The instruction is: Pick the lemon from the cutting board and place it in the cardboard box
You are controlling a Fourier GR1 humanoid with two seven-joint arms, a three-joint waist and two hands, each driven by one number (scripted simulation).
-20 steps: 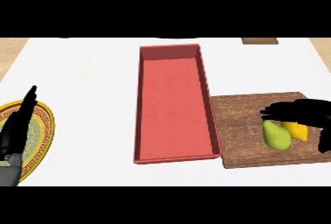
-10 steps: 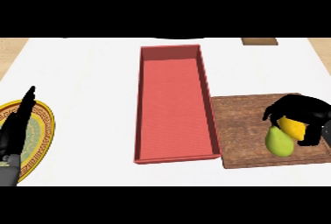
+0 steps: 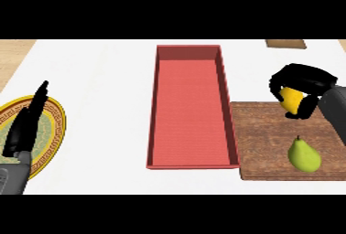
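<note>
Curling round the lemon (image 3: 292,98), the fingers of the right hand (image 3: 305,80) are closed on it, so that only part of the yellow fruit is seen. Hand and lemon are found at the far edge of the cutting board (image 3: 263,137), right of the long red box (image 3: 192,119) and apart from it. A green pear (image 3: 304,155) is seen lying on the near part of the board. The left hand (image 3: 25,125) is held open, fingers straight, over the plate (image 3: 55,132) at the left.

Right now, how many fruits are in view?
2: the lemon in the right hand at the far edge of the cutting board, and the pear lying on that board. The hand might hide more.
</note>
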